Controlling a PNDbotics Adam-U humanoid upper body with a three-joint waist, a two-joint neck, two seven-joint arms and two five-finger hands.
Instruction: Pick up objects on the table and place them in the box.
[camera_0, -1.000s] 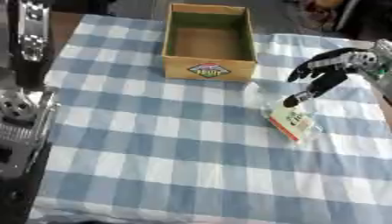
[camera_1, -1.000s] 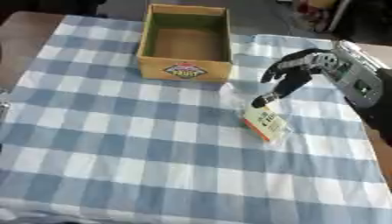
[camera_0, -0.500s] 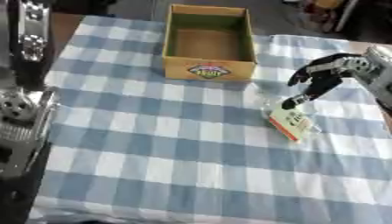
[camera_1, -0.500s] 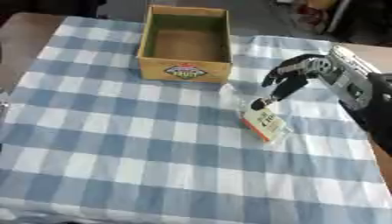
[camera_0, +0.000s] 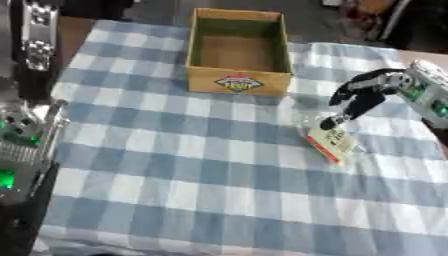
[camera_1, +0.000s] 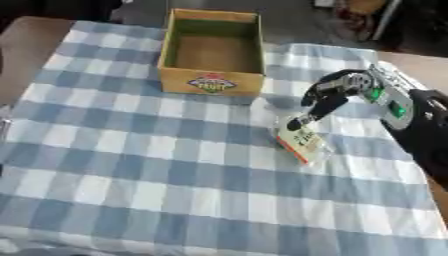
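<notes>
Right hand (camera_1: 337, 92) at about 3 o'clock of the checked cloth (camera_1: 157, 175), fingers curled downward, tips at the upper end of the packet (camera_1: 300, 141); nothing gripped yet as far as I can see, touching or just above, can't tell which. Packet is a clear flat pouch with a yellow label and an orange edge; lies flat on the cloth, at 5 o'clock from the box (camera_0: 238, 52), near but apart from it.

Step in hand, my read: reach and pinch the packet. To do it well: bring thumb and fingers down on opposite long edges, not only on the top corner; a flat pouch may slide on the cloth, so close on it before lifting; lift clear of the box's near wall, then carry toward 11 o'clock and release over the middle.

Box: open top, cardboard, logo on the near wall; inside looks empty, bare brown floor. Left hand seen at the left edge of the left eye view.
</notes>
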